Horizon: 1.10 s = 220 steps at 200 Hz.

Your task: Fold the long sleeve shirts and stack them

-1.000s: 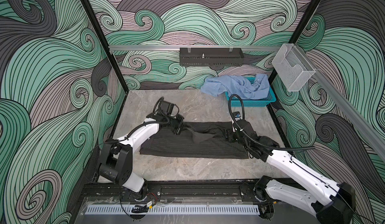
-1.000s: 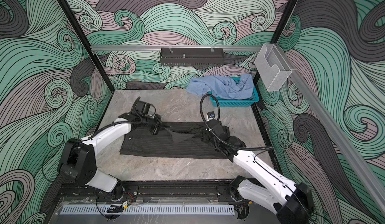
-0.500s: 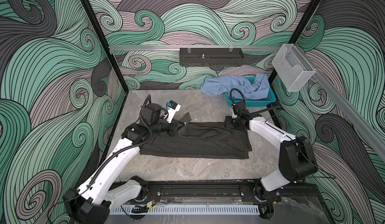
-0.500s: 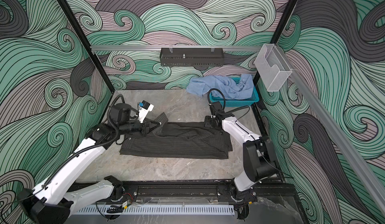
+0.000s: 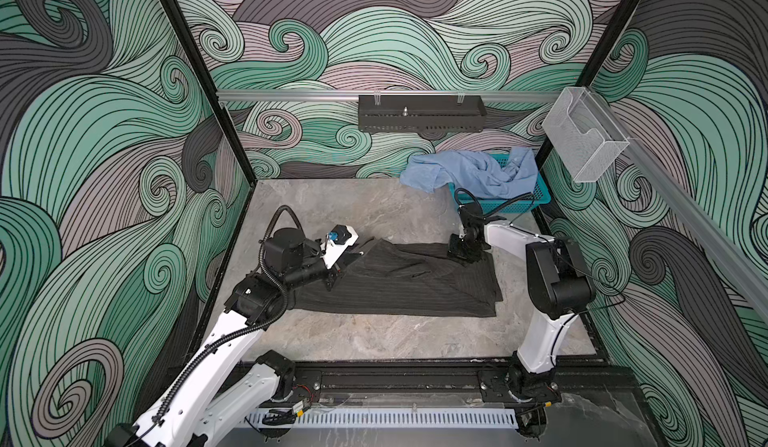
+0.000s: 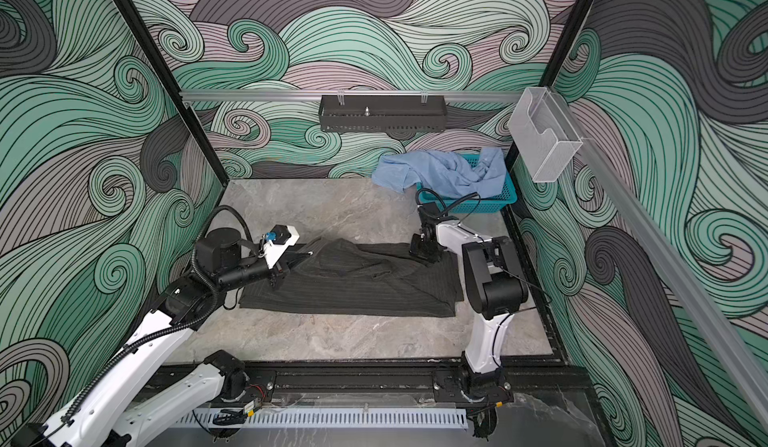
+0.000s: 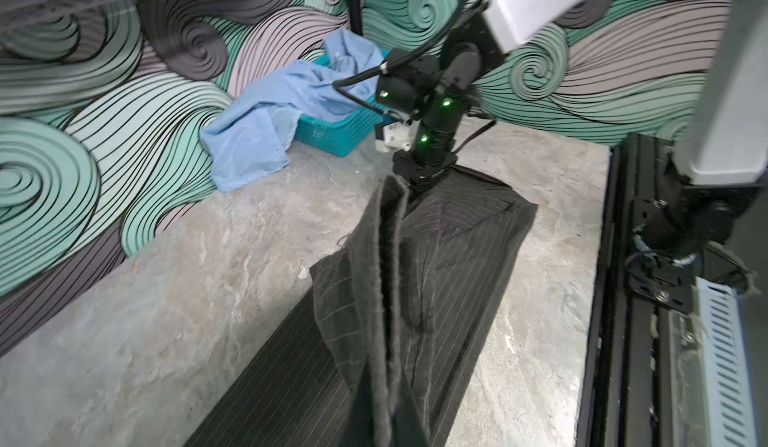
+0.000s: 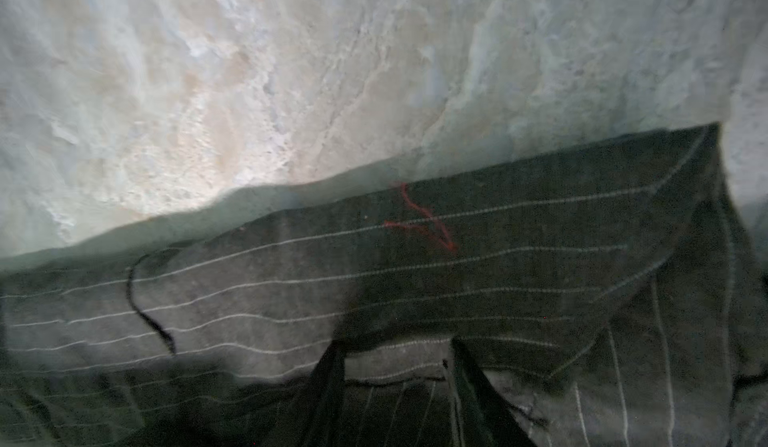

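The dark pinstriped long sleeve shirt [image 5: 415, 287] [image 6: 365, 287] lies spread across the middle of the marble table. My left gripper [image 5: 355, 254] [image 6: 308, 253] [image 7: 384, 366] is shut on a raised fold at its far left edge. My right gripper [image 5: 461, 253] [image 6: 424, 251] [image 8: 397, 345] presses down on the far right corner, its jaws apart with striped cloth lying between them. The light blue long sleeve shirt [image 5: 469, 170] [image 6: 440, 170] [image 7: 257, 133] hangs crumpled over the basket.
A teal basket [image 5: 528, 201] [image 6: 494, 201] stands in the back right corner. A black rack [image 5: 419, 112] hangs on the back wall and a clear holder [image 5: 582, 141] on the right rail. The black base rail [image 5: 395, 382] runs along the front.
Both grippers have moved only a little over the shirt. The left gripper lifted a fold at the left end. The right gripper's jaws have narrowed over the right corner.
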{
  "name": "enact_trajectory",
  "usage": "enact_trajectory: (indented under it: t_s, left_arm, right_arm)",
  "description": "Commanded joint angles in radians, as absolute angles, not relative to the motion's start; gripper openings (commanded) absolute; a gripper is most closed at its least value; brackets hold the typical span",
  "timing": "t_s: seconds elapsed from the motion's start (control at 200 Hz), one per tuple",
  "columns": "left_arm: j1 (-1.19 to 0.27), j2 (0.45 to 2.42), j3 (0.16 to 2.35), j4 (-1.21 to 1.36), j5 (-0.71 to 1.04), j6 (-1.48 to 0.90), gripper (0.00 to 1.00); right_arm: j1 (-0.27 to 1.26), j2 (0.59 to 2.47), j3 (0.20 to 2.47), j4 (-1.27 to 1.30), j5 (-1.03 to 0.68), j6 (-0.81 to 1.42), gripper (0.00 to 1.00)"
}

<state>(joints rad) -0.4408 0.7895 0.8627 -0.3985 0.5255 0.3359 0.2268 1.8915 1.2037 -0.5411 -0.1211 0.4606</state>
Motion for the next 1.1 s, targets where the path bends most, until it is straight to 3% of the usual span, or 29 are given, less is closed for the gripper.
enact_trajectory:
  t_s: [0.0, 0.155, 0.31, 0.666, 0.756, 0.891, 1.096]
  left_arm:
    - [-0.434, 0.724, 0.852, -0.343, 0.756, 0.420, 0.00]
    - [-0.439, 0.704, 0.912, -0.436, 0.986, 0.446, 0.00]
    - [-0.511, 0.711, 0.978, -0.491, 1.106, 0.416, 0.00]
    - [-0.661, 0.802, 0.959, -0.530, 1.177, 0.415, 0.04]
    - [-0.660, 0.789, 0.956, -0.506, 1.111, 0.422, 0.02]
    - [-0.657, 0.760, 0.926, -0.356, 0.812, 0.312, 0.00]
    - [-0.574, 0.876, 0.915, -0.310, 0.528, 0.166, 0.00]
  right_arm:
    - [0.215, 1.889, 1.206, -0.568, -0.129, 0.447, 0.40]
    - [0.202, 1.852, 1.185, -0.569, -0.121, 0.440, 0.39]
    - [0.188, 1.845, 1.189, -0.579, -0.119, 0.428, 0.39]
    - [0.178, 1.855, 1.213, -0.591, -0.146, 0.422, 0.38]
    - [0.178, 1.848, 1.211, -0.590, -0.144, 0.422, 0.35]
    - [0.178, 1.865, 1.216, -0.589, -0.140, 0.420, 0.25]
    - [0.178, 1.882, 1.241, -0.584, -0.136, 0.419, 0.05]
